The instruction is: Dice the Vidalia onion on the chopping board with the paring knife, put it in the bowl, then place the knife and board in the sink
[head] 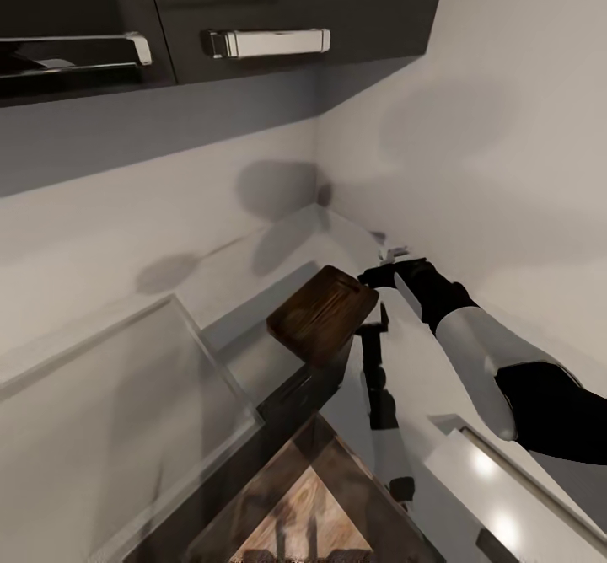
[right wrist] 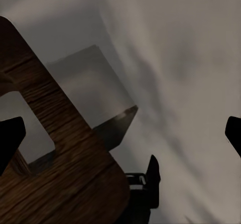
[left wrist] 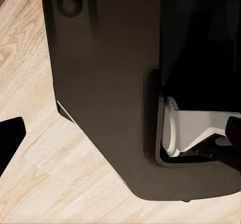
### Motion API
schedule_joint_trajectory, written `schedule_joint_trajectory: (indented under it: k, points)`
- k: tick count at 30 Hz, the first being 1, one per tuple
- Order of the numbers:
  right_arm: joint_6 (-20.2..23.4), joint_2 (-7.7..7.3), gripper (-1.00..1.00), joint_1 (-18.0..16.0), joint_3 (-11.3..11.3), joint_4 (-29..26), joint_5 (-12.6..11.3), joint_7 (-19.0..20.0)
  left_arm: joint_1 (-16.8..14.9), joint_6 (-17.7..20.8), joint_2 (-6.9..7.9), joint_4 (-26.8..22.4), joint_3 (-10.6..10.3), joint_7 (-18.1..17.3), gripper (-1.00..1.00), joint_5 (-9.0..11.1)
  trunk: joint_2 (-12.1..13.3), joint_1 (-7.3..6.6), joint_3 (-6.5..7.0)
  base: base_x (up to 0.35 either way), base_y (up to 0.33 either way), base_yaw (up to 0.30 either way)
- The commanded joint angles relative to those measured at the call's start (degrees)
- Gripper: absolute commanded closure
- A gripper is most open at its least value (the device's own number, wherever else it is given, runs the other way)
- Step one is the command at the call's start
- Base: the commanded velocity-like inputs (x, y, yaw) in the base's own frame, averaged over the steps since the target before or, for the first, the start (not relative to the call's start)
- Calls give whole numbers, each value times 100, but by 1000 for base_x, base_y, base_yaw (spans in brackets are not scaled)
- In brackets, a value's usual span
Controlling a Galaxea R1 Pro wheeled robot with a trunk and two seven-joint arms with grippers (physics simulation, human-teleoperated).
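Observation:
The dark brown chopping board [head: 324,314] lies on the glossy grey countertop [head: 278,247] near the wall corner. My right gripper [head: 386,270] is at the board's far right end, beside it. In the right wrist view the board [right wrist: 75,169] shows its slot handle hole, and my right gripper [right wrist: 120,133] is open, one fingertip [right wrist: 10,138] over the board's slot end and the other off its edge. My left gripper [left wrist: 120,133] is open, hanging beside the robot's dark base [left wrist: 110,83] over a wooden floor. The onion, knife, bowl and sink are out of view.
Dark wall cabinets with chrome handles [head: 265,42] hang above the counter. White walls meet in a corner [head: 319,192] just behind the board. A recessed rectangular panel with bright reflections [head: 493,466] sits at the lower right. Wooden floor [head: 308,517] shows below the counter's edge.

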Motion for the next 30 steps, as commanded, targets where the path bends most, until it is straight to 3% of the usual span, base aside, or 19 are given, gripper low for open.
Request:
schedule_joint_trajectory:
  k: [1,30]
  points:
    - [29,-1,-100,-4,14,-8,0,10,3,-10,-4,-10,24,13,-100,-60,-10,3,-18,0,0,0]
    - [20,0,-100,-4,21,-226,9,-6,3,-10,-4,-10,24,13,-100,-60,-10,3,-286,0,0,0]
